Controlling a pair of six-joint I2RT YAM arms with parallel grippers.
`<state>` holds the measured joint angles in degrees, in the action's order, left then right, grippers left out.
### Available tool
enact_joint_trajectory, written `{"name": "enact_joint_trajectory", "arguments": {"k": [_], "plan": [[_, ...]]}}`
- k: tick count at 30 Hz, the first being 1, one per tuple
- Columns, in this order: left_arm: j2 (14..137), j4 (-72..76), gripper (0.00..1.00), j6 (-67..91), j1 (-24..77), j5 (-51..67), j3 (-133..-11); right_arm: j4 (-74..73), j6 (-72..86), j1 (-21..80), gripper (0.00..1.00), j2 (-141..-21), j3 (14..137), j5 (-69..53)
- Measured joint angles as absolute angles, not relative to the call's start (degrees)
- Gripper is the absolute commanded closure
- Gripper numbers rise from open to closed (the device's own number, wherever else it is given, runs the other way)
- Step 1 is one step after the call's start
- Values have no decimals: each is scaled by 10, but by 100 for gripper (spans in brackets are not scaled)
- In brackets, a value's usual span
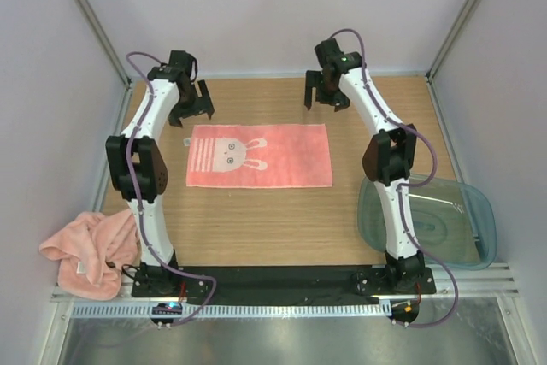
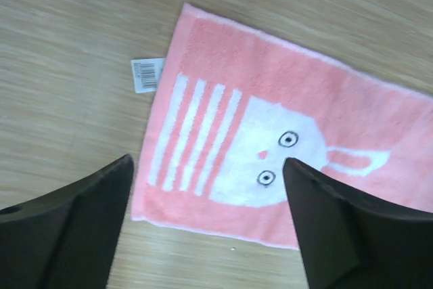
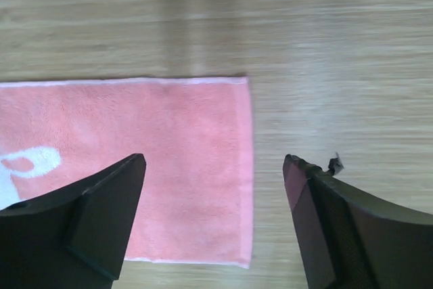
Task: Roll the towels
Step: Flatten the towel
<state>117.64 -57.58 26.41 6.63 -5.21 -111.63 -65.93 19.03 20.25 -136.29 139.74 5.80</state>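
crumpled towel [image 1: 85, 250] bunched at tabletop's [image 1: 256, 228] near-left edge | left claw [image 1: 193, 113] spread, empty, over flat towel's left end | flat towel [image 1: 259, 156] bunny-printed, mid-tabletop | right claw [image 1: 325, 100] spread, empty, over its far-right corner | tub [image 1: 427, 220] far right

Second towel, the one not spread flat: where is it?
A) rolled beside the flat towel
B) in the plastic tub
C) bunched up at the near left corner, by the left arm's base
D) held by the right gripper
C: the crumpled towel lies in a heap beside the left arm's base, apart from the flat towel.
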Motion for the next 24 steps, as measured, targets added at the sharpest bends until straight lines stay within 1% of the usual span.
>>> {"name": "enact_joint_trajectory", "arguments": {"k": [3, 5, 8, 13, 20, 24], "plan": [[1150, -581, 4, 270, 59, -70, -1087, -646, 190, 182, 5, -1314, 1351, 79], [1113, -583, 5, 271, 59, -80, -1058, -620, 189, 178, 5, -1242, 1263, 89], [1037, -580, 7, 276, 62, -90, -1003, -601, 189, 185, 5, -1132, 1154, 86], [929, -563, 9, 293, 61, -94, -872, -554, 192, 196, 9, -1017, 1025, 64], [870, -536, 11, 319, 58, -63, -678, -501, 248, 198, 10, -888, 803, 61], [846, -507, 11, 344, 54, -47, -606, -471, 264, 204, 10, -831, 746, 36]]}}
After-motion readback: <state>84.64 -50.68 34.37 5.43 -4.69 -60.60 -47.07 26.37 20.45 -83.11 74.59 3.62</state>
